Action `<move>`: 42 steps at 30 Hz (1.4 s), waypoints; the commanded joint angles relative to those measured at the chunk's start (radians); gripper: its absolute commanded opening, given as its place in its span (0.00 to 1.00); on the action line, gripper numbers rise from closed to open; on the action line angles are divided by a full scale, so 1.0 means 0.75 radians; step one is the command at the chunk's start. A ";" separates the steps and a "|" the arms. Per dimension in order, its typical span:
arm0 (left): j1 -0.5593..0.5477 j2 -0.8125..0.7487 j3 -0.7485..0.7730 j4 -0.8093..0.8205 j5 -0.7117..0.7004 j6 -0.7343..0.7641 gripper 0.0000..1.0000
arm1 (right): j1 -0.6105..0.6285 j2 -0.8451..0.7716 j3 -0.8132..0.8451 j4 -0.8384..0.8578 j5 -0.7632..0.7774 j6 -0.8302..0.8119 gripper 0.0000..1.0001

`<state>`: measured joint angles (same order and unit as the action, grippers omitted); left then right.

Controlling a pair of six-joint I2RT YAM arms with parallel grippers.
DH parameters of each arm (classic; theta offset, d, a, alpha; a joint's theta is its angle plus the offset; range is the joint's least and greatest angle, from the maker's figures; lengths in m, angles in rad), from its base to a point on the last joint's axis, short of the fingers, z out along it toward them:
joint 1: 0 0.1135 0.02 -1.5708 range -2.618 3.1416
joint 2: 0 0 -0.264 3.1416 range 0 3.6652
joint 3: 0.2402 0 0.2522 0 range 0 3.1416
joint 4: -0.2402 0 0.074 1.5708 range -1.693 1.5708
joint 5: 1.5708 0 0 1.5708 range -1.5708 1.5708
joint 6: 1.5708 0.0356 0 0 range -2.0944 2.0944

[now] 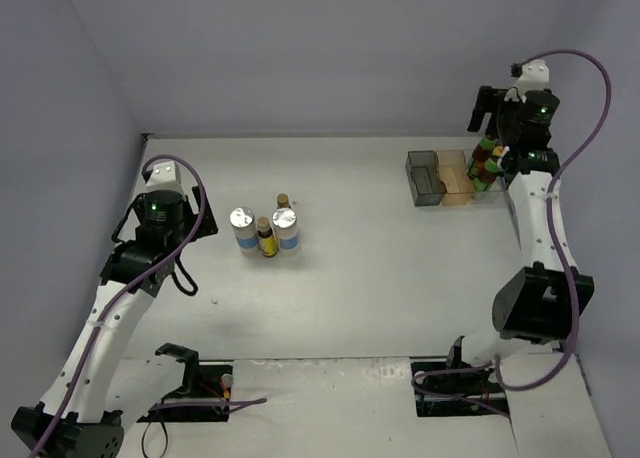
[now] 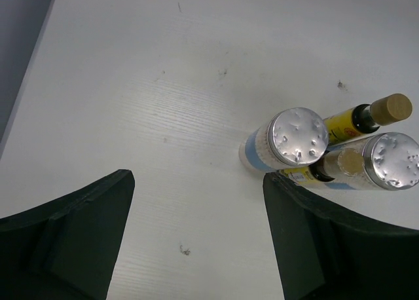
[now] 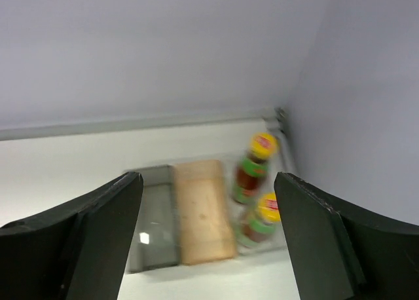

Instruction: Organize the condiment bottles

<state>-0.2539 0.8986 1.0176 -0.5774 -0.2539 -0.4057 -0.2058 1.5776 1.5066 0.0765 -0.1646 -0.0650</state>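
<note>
Left pincer (image 2: 196,241): apart | silver-lidded jars (image 2: 298,137) and brown bottles (image 2: 366,116) clustered at 2 o'clock on table (image 2: 163,84) | right pincer (image 3: 206,241): apart | yellow-capped bottles (image 3: 252,169) upright in tray (image 3: 200,215), 3 o'clock compartment

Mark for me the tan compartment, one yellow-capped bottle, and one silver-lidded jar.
tan compartment (image 3: 204,211): right wrist view, on its bare floor.
yellow-capped bottle (image 3: 264,145): right wrist view, on its cap.
silver-lidded jar (image 2: 299,136): left wrist view, on its lid.

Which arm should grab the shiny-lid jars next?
The left, probably. The left hand, open, hovers beside the silver-lidded jars and brown bottles, while the right hand is far off at the tray.
</note>
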 commanded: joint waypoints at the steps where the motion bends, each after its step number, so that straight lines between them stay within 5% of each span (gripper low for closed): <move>1: 0.009 -0.030 0.081 -0.034 -0.040 -0.028 0.81 | 0.192 -0.170 0.063 -0.008 -0.028 -0.005 0.83; 8: 0.011 -0.098 0.024 -0.118 -0.001 -0.071 0.80 | 0.667 -0.271 -0.100 -0.002 -0.069 0.052 0.83; 17: 0.011 -0.173 0.038 -0.263 -0.003 -0.083 0.81 | 1.141 -0.122 -0.225 0.078 -0.075 0.087 0.89; 34: 0.007 -0.194 0.073 -0.367 -0.009 -0.103 0.81 | 1.342 0.214 -0.219 0.190 -0.106 0.142 0.96; 42: 0.005 -0.188 0.077 -0.376 -0.013 -0.099 0.81 | 1.346 0.300 -0.238 0.258 -0.061 0.148 0.87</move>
<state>-0.2531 0.7544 1.0176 -0.8742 -0.2516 -0.4755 0.8001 1.8118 1.3174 0.1654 -0.2260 0.0353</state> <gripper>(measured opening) 0.804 0.887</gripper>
